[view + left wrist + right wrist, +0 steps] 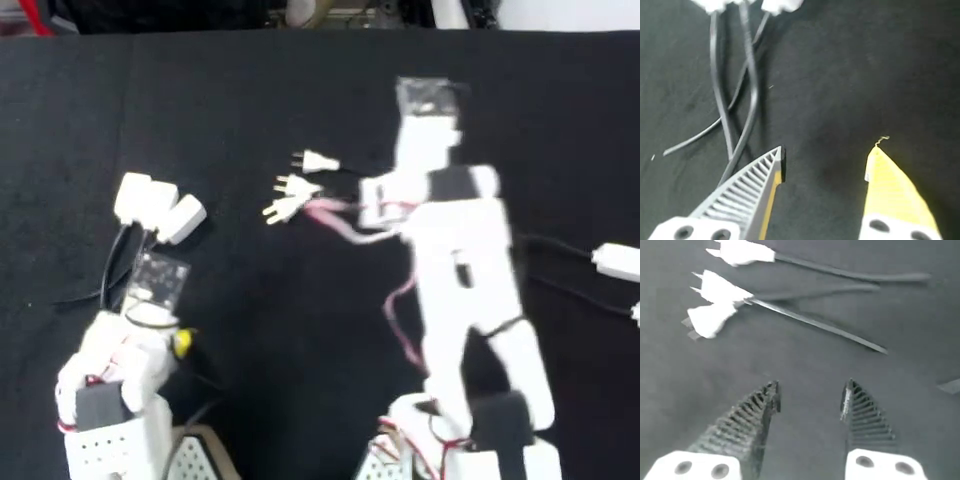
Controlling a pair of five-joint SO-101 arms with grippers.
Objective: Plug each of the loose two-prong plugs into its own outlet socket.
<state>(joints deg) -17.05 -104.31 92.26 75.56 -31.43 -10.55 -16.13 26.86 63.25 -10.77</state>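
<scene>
Prongs on the three white plugs [295,186] aim at 9 o'clock, toward the outlet sockets [158,204] clustered at the table's [300,90] 9 o'clock side; plugs and sockets lie well apart, none mated, so the whole task looks undone; the plugs rest just 11 o'clock of the table's middle, their cords [815,325] trailing to 3 o'clock beneath the right arm [460,260]. The right gripper [810,390] hangs above bare cloth with fingers spread and nothing between them, the plugs a little beyond its tips; I judge it is placed there to take one by its body, leaving the prongs free. The left gripper [829,150], likewise spread and empty, sits over the sockets' black cables [747,90], at 6 o'clock of the sockets; it is likely stationed to steady a socket against the push of insertion.
</scene>
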